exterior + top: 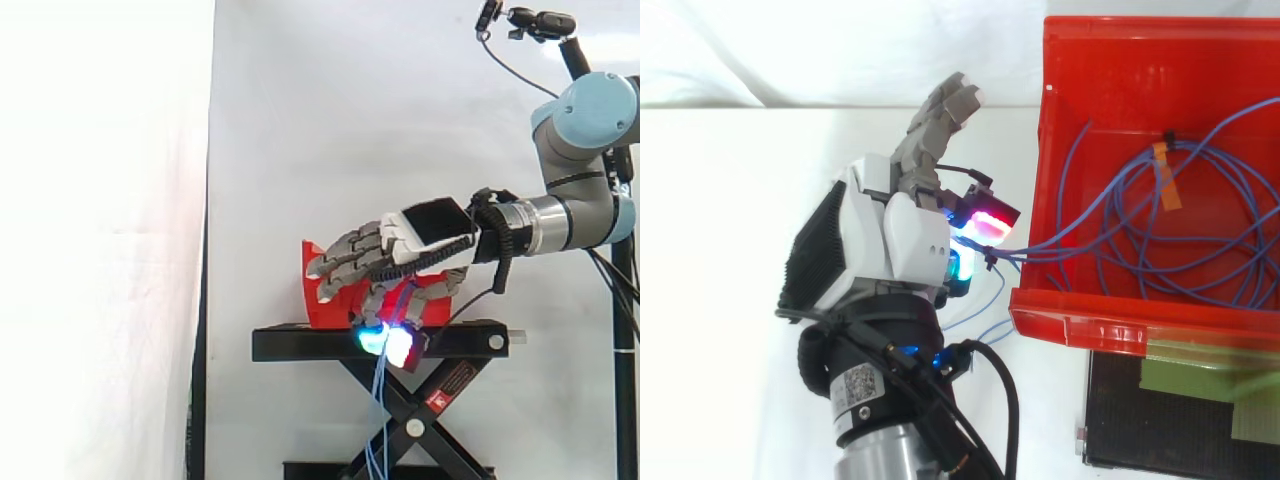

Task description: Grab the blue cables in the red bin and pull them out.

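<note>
Against white curtain (pixel 300 120), likely limp, slippery blue cables (pixel 380 400) are pinched by the robot hand (pixel 890 240) beside red bin (pixel 1110 70).

glossy plastic red bin (pixel 1080 322), matt black stand (pixel 300 343)

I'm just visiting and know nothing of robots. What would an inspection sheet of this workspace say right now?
Surface: black stand carrying the bin.
Job's things: red bin; blue cables coiled inside, some strands running over its wall.
Clutter: orange tape on the coil; green patch on the stand.
Hand: hand beside the bin, glowing pads pinching the strands.
Cables: loose blue loops hang below the hand, past the stand.
Surroundings: white curtain.
</note>
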